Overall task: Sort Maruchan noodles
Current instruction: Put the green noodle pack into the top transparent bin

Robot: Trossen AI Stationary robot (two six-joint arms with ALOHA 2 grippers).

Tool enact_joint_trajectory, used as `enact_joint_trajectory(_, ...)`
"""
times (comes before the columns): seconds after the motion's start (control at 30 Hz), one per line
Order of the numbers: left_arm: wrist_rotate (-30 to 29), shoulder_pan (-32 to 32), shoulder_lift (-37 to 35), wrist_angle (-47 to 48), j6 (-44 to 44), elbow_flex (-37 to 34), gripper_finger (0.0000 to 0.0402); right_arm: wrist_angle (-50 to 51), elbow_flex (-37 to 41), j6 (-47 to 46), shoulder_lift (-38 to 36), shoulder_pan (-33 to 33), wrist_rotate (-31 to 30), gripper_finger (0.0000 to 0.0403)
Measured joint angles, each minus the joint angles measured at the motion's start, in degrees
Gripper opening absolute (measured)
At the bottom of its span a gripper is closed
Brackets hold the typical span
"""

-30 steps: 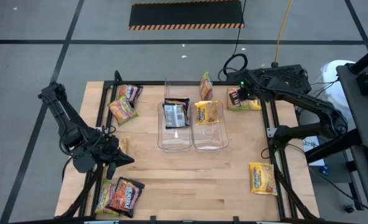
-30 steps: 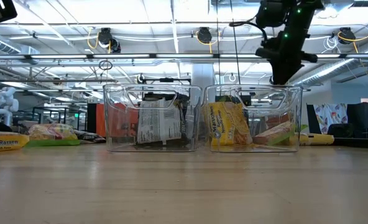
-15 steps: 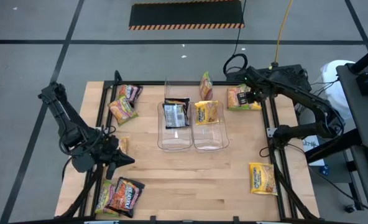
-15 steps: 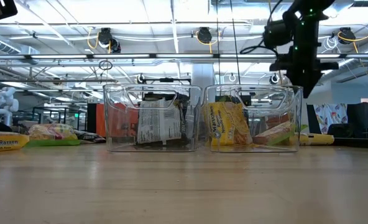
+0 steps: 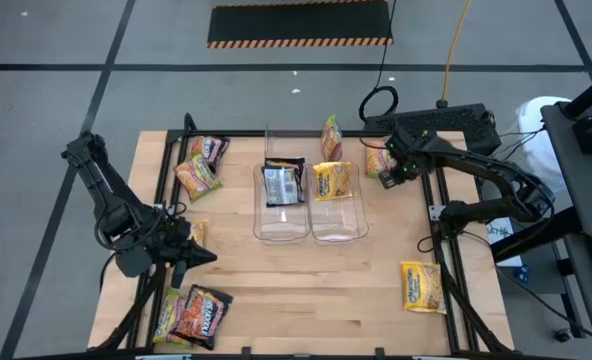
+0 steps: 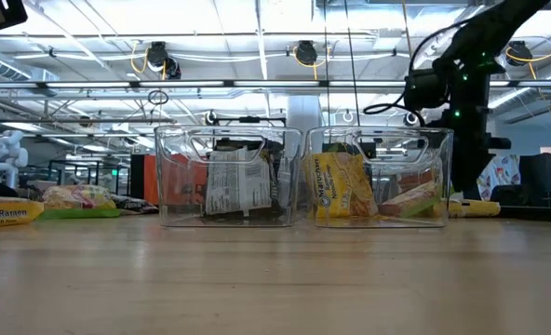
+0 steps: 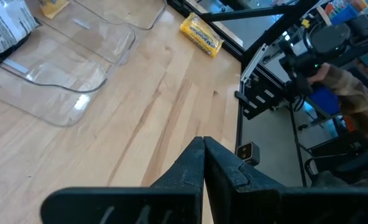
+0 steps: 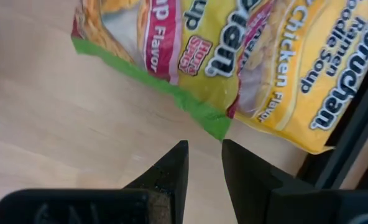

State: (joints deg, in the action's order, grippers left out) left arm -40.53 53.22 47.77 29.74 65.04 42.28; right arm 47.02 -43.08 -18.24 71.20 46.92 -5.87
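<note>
Maruchan noodles packets lie scattered on the wooden table. A pink-green packet (image 8: 159, 43) overlaps a yellow chicken packet (image 8: 308, 81) at the far right corner (image 5: 374, 158). My right gripper (image 8: 202, 155) hovers open just above the table beside the pink-green packet's green edge, pointing steeply down (image 5: 386, 180). It touches nothing. My left gripper (image 5: 201, 257) waits shut over the table's left side, empty (image 7: 204, 146). A dark packet (image 5: 283, 183) and a yellow packet (image 5: 333, 180) stand in two clear bins.
The two clear bins (image 5: 281, 225) (image 5: 341, 228) stand side by side at mid-table. More packets lie at the far left (image 5: 201, 165), the near left (image 5: 193, 315), the near right (image 5: 422, 287) and behind the bins (image 5: 332, 135). Black frame rails (image 5: 438, 200) border the table. A person's sleeve (image 7: 358, 93) shows beyond it.
My right gripper has come down toward the packets at the far right corner and tipped to point more steeply down. Its fingers have stayed apart. The packets have not moved.
</note>
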Motion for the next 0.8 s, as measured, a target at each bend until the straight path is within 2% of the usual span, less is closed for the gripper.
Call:
enact_joint_trajectory(0.17,0.00,0.01,0.00,0.00,0.00,0.00,0.0007,-0.95,0.26,1.42,-0.02,-0.02,-0.77,0.0091)
enact_joint_trajectory(0.37,0.01,0.00,-0.01,-0.03,1.24,0.00,0.0007,-4.85,0.26,1.48,-0.02,-0.02,-5.95,0.0091)
enact_joint_trajectory(0.6,0.00,-0.01,-0.02,-0.04,1.51,0.00,0.0007,-10.83,0.26,1.62,-0.02,-0.01,-5.89,0.0091)
enact_joint_trajectory(0.8,0.01,-0.01,-0.01,-0.04,1.51,0.00,0.0007,-10.30,0.26,2.47,-0.02,1.13,-4.60,0.0091)
